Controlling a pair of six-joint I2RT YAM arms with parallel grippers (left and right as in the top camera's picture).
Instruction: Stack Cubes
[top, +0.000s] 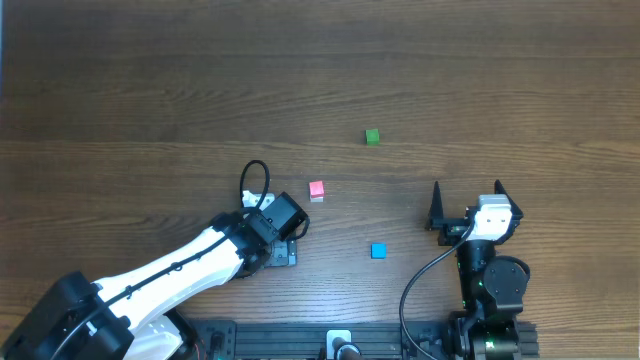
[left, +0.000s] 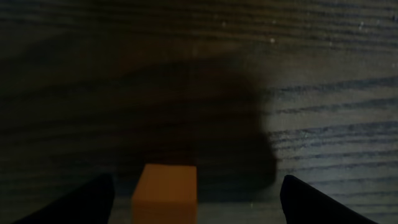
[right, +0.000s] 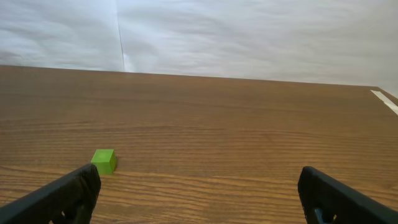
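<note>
Top view: wooden table (top: 150, 90) with green and blue cubes lying well apart, and a pink cube stacked on a white one. The green cube (top: 372, 137) is farthest from the arm bases, the pink cube (top: 317, 188) is nearer the middle, and the blue cube (top: 378, 251) is closest to the bases. All sit flat, sides roughly square to the table grain; being cubes, none has a long axis. The left arm (top: 190, 265) reaches in to just beside the pink cube. The right gripper (top: 468, 198) is spread wide with nothing in it, right of the blue cube.

Left wrist view: the left gripper (left: 198, 190) is low over the table, fingers wide apart. The orange cube (left: 165, 193) sits flat between them, one face to the camera, untouched and closer to one finger.

Right wrist view: fingers wide apart and empty. The green cube is ahead on the table, turned slightly, off toward one finger.
</note>
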